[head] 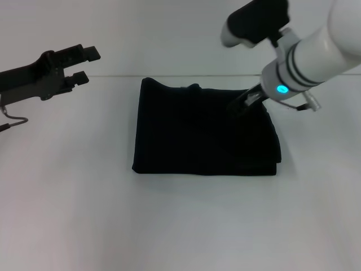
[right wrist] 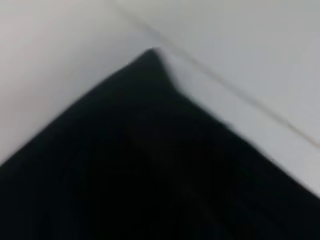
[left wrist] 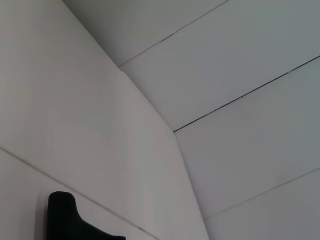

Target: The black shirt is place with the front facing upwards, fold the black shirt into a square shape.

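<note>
My black cloth T-shirt [head: 203, 132] already lies as a compact, roughly square packet on the white tabletop [head: 84, 214], set toward the far edge and a little right of the middle. No lettering or label shows on its upper face, only plain dark cloth. The near edge and left edge look straight. The right side shows stacked layers that do not quite line up, and the far edge has a small bump near its middle. I judge the folding mostly done, with only tidying of that right side and a clean release left.

My right gripper [head: 243, 105] is down on the packet's far right corner, its dark fingers against the dark cloth. I cannot tell whether they are pinching a layer or merely pressing on it. The right wrist view shows only a pointed corner of the shirt close up against the white surface, with no fingers in sight.

My left gripper [head: 79, 65] hovers above the tabletop's far left part, well apart from the shirt, its two fingers spread and holding nothing. Its wrist view looks mostly at pale panels.

Nothing else lies on the tabletop that I can see, so nothing blocks either arm. The one risk I see is dragging the top layer askew when the right arm lifts away.
</note>
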### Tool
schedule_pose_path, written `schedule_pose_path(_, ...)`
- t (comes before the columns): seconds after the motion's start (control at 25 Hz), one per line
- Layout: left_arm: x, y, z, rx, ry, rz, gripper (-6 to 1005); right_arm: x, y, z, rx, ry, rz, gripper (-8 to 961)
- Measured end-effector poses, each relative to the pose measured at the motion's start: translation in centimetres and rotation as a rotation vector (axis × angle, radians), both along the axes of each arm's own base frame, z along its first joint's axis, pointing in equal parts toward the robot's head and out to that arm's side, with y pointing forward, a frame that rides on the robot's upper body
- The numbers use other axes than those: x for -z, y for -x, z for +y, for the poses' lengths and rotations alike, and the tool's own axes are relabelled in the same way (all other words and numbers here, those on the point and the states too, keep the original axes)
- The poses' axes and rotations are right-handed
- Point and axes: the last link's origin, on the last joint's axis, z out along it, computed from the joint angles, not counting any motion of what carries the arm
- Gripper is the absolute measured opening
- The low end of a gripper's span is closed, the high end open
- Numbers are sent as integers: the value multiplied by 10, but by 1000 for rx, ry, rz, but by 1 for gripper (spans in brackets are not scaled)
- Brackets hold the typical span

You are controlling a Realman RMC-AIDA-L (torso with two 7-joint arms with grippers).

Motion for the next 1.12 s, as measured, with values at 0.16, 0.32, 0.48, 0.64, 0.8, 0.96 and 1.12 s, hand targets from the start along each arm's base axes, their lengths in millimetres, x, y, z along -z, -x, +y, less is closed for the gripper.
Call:
schedule_pose_path(0.16, 0, 1, -1, -2, 0, -2, 814, -20, -9, 0, 53, -80, 29, 15)
schedule_pose_path(0.32, 0, 1, 0, -3, -2, -3, 814, -29, -21, -3, 130, -85, 42, 14)
schedule_pose_path(0.48, 1, -1, 0, 1, 0, -5, 814, -35, -41, -5, 203, -112, 26, 17)
schedule_pose_path(0.64, 3, -1, 0, 2, 3, -13, 814, -33, -51, -7, 225, -115, 28, 22)
schedule_pose_path(0.8, 5, -4, 1, 10, -1, -34, 814, -29, -58, -10, 248, -102, 31, 26)
schedule_pose_path(0.96, 5, -4, 0, 13, 2, -38, 814, -33, -60, -8, 284, -116, 68, 31)
schedule_pose_path(1.12, 7, -3, -2, 11, 2, -51, 814, -60, -77, 0, 362, -193, 135, 35)
